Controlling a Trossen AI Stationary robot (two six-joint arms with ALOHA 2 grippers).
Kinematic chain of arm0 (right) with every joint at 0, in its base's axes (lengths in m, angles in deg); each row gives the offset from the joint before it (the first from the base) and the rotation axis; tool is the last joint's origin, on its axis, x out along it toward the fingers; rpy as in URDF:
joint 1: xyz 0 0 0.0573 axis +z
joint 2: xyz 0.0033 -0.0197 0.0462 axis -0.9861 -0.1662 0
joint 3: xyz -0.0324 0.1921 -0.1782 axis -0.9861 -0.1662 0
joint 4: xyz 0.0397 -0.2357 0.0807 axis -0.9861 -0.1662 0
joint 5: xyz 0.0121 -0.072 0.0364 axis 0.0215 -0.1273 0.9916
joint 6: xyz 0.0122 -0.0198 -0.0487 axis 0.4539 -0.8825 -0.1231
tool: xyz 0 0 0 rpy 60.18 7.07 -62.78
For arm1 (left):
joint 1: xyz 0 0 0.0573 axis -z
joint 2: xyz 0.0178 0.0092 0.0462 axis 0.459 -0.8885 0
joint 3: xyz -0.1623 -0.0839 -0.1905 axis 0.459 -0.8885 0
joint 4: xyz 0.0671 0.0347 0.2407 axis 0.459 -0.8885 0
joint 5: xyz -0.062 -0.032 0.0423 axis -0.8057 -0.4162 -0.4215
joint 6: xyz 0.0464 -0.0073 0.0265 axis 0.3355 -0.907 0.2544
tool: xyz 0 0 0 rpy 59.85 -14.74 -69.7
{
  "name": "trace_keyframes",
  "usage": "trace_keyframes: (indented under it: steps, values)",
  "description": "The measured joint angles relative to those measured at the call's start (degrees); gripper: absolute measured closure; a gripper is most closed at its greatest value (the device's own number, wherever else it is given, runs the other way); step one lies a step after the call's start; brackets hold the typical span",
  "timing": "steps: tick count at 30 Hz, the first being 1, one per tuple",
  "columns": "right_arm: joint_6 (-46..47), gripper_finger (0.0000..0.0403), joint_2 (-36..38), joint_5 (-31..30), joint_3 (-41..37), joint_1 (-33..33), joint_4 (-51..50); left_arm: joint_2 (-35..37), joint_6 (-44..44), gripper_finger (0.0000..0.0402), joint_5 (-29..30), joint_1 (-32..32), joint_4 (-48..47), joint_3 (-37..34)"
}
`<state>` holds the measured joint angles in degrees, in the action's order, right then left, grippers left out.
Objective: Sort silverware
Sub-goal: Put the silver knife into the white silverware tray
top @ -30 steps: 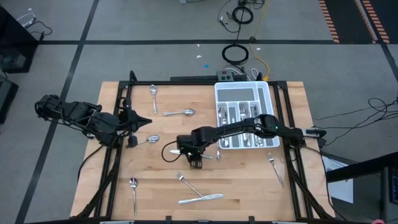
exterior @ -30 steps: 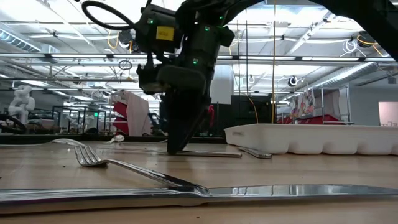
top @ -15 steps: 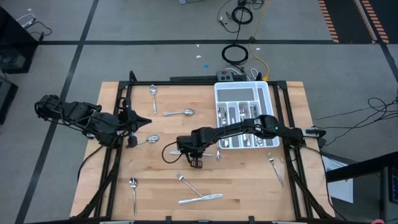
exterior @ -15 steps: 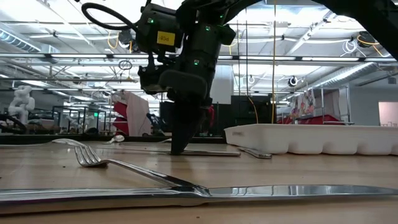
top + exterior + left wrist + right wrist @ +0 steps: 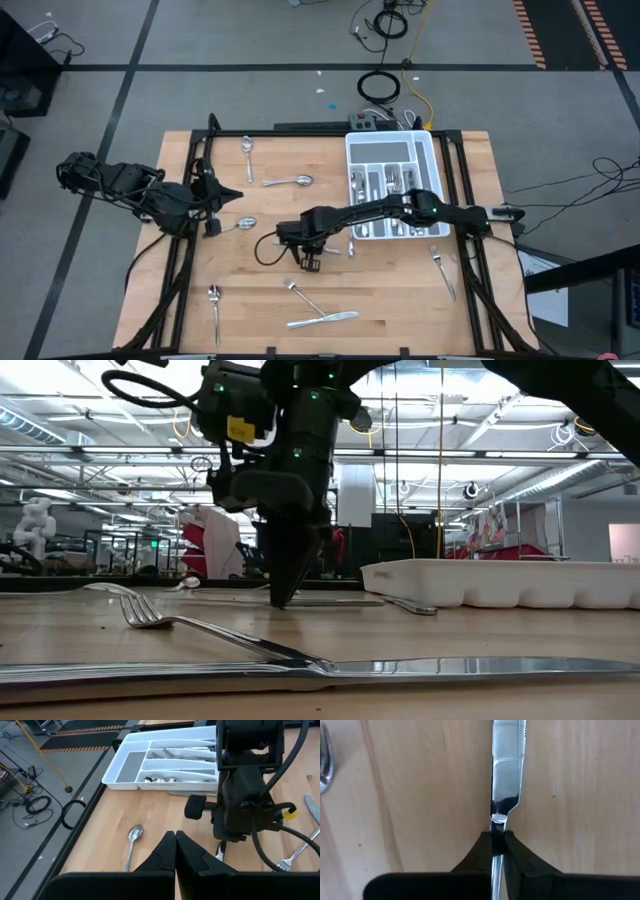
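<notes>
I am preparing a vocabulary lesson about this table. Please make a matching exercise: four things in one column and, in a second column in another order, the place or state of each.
Things:
1. right pincer
2. left pincer
3. white tray
4. fork and knife pair

Places or states:
A. lying near the table's front edge
B. at the table's far side, holding cutlery in compartments
C. shut on a knife at the table's middle
D. shut and empty, at the table's left side

Pairs: 1-C, 2-D, 3-B, 4-A

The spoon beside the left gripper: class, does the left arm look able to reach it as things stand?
Probably yes. The spoon lies on bare wood just ahead of the shut left gripper, with nothing between them. The right gripper, shut on a knife, sits farther along the table.
</notes>
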<state>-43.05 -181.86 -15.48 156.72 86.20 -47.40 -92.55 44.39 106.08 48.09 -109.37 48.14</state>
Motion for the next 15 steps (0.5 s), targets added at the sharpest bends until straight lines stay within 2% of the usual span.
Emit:
trace_keyframes:
  steps: [9,15]
  values:
    - [3.8,0.0403,0.21,-0.84,1.98,-0.12,-4.82,0.02,0.46,0.0401,0.92,-0.01,-0.62,0.0]
    - [5.32,0.0403,3.47,-2.44,2.07,-0.38,-8.49,0.04,0.35,0.0401,1.76,-0.01,-3.24,0.0]
